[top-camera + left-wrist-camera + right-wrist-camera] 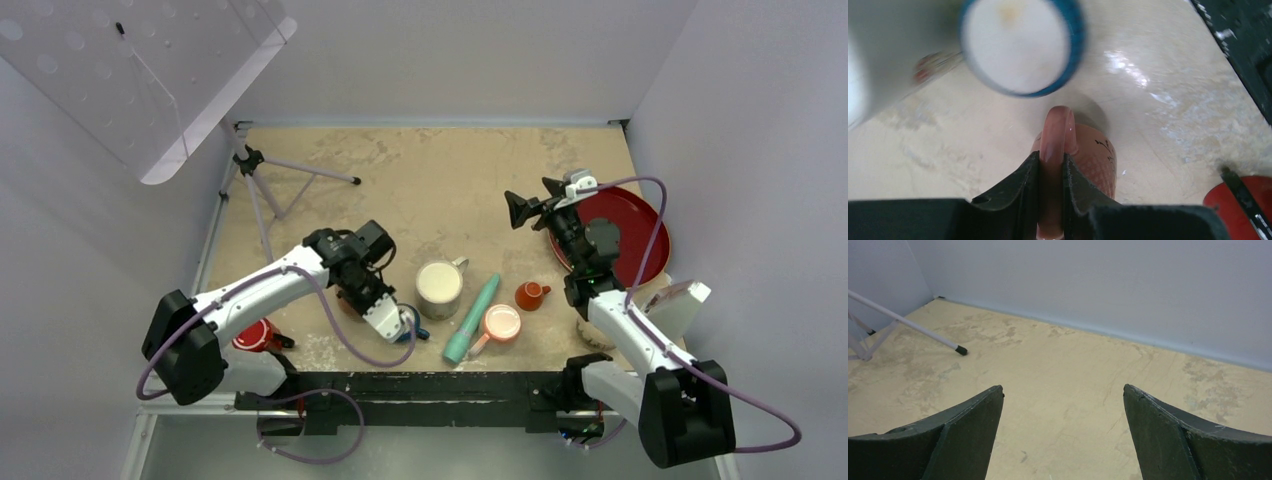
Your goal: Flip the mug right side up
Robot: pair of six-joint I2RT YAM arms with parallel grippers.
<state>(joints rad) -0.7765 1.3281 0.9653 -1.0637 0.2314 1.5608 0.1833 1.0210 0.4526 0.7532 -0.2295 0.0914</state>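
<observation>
Left wrist: mug (1095, 162) handle pinched inside left pincer (1051, 161).

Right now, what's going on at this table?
The left gripper has its jaws shut on the handle of the salmon-pink mug, low over the table beside a blue-rimmed white cup. The mug isn't upright. The right gripper hangs open above the table, holding nothing.
</observation>
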